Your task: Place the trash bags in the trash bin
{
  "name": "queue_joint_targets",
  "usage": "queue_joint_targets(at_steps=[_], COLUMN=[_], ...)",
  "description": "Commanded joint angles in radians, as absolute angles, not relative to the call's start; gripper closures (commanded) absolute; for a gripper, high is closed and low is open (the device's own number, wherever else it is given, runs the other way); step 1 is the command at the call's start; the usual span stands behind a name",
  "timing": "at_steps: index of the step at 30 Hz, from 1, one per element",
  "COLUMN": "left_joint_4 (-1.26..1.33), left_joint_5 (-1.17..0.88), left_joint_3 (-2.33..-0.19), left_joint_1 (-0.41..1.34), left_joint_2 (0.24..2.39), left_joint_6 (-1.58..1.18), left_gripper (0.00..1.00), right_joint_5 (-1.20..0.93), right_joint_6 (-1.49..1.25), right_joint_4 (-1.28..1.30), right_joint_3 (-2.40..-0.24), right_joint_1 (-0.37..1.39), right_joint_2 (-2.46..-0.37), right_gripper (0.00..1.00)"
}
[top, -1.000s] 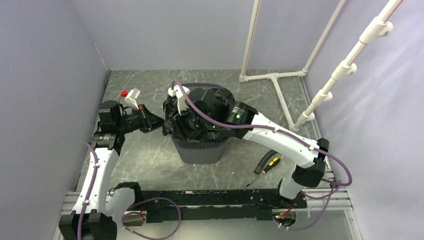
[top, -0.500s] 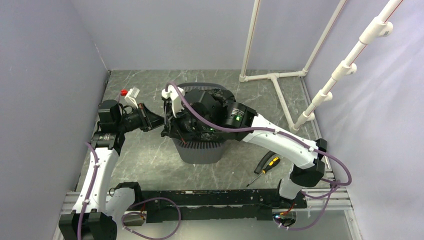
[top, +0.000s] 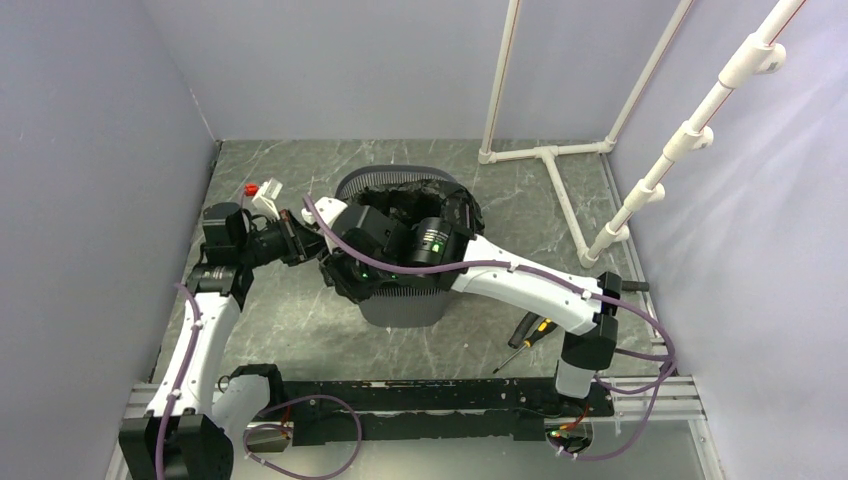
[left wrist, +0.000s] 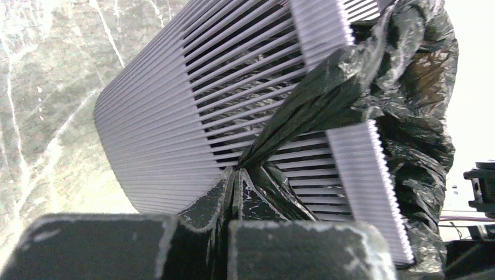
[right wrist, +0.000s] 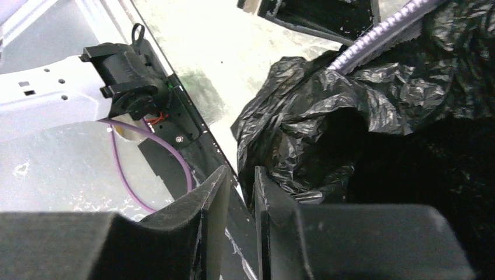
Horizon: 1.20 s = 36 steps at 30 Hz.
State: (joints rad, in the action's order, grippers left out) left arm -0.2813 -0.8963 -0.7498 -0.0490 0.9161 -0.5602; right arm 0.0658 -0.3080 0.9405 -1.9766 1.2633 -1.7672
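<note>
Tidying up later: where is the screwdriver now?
In the top view, the screwdriver lies on the table right of the trash bin, beside the right arm.

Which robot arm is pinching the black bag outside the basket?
The left end effector, shut on a strand of the trash bag beside the wall of the trash bin. The right end effector has its jaws slightly apart.

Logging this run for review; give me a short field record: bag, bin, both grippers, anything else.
bag: trash bag draped over the bin rim, partly hanging outside
bin: trash bin upright, mid-table
left: left gripper shut on a stretched bag strand beside the bin wall
right: right gripper jaws slightly apart, next to the bag, nothing seen between
other: screwdriver on the table, right of the bin
</note>
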Motion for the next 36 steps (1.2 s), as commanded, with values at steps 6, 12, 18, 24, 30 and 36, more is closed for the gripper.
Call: queue_joint_targets(at_steps=[6,12,18,24,30,36], left_joint_4=[-0.245,-0.250,-0.270,-0.309,-0.367,-0.458], left_joint_5=[-0.884,-0.894,-0.882,-0.876,-0.869,-0.888], left_joint_3=[-0.794,-0.827,-0.846,-0.887,-0.962,-1.034], left_joint_1=[-0.044,-0.044,-0.044,-0.044,-0.050,-0.065], left_joint_2=[0.971,1.002,1.020,1.043,1.058,1.075], left_joint_6=[-0.460,-0.440,-0.416,-0.386,-0.336,-0.259], left_gripper=[0.97,0.97,0.93,0.72,0.49,0.43], right_joint_5=[-0.111,0.134,0.359,0.027,-0.213,-0.391], right_joint_6=[-0.332,-0.352,-0.482,-0.509,-0.520,-0.478], right_joint_4=[0.635,0.529,0.679,0.617,0.521,0.476], right_joint_3=[-1.769,-1.604,-1.498,-1.358,-1.259,-1.246], right_joint_1=[1.269,1.266,0.980,0.646,0.476,0.391], right_joint_2=[-1.468,-1.226,-1.106,-1.062,-1.046,-1.081], right_gripper=[0.36,0.28,0.25,0.24,0.24,0.25])
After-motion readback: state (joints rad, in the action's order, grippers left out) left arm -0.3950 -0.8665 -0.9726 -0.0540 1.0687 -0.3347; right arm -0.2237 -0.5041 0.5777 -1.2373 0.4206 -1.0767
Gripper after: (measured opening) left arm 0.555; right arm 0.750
